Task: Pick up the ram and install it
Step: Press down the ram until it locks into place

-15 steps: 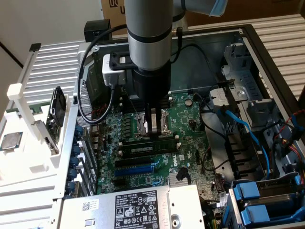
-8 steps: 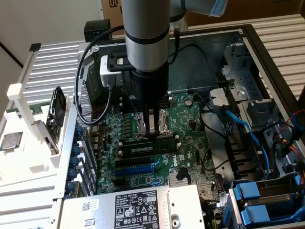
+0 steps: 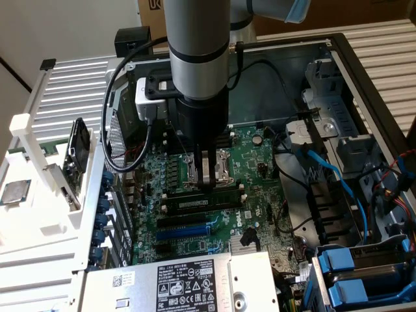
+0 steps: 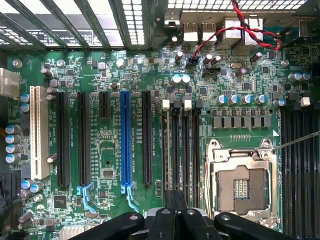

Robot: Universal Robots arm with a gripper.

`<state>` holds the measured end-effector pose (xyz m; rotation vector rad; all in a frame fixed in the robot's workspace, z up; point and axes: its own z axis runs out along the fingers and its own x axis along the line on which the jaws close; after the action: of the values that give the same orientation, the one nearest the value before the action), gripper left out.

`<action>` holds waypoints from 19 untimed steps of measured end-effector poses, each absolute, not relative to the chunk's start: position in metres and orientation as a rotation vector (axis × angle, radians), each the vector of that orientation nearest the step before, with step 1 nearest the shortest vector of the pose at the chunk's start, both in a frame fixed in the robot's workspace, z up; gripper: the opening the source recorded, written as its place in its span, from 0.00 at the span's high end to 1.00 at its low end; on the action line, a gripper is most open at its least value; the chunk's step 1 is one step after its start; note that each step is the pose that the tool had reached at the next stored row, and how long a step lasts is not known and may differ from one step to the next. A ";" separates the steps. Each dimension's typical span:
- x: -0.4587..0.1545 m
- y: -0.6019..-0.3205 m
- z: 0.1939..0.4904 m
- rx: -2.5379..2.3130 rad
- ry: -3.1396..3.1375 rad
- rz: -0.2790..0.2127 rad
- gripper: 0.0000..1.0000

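The ram (image 3: 203, 197) is a long green stick with a white label, standing on edge in a memory slot on the motherboard (image 3: 260, 188), just in front of the processor socket. My gripper (image 3: 208, 184) hangs straight down over the stick's middle. Its fingers are shut together and their tips rest on or just above the stick's top edge. In the wrist view the shut fingers (image 4: 176, 207) sit over the row of black memory slots. The ram (image 4: 167, 150) appears there as a thin edge in the slot with a white end clip.
The empty processor socket (image 4: 242, 182) lies beside the memory slots, and a blue expansion slot (image 4: 125, 145) lies on the other side. The case walls, blue cables (image 3: 331, 175), blue drive bays (image 3: 357, 273) and the power supply (image 3: 175, 286) ring the board. A white rack (image 3: 39, 195) stands at the exterior view's left.
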<state>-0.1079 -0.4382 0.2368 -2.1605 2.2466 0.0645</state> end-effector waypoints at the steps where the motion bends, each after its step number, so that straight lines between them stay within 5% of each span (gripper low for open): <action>1: -0.108 -0.438 0.236 -2.160 2.246 0.065 0.89; 19: -0.108 -0.438 0.231 -2.161 2.247 0.064 0.89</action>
<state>-0.1079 -0.4381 0.2313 -2.1605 2.2467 0.0644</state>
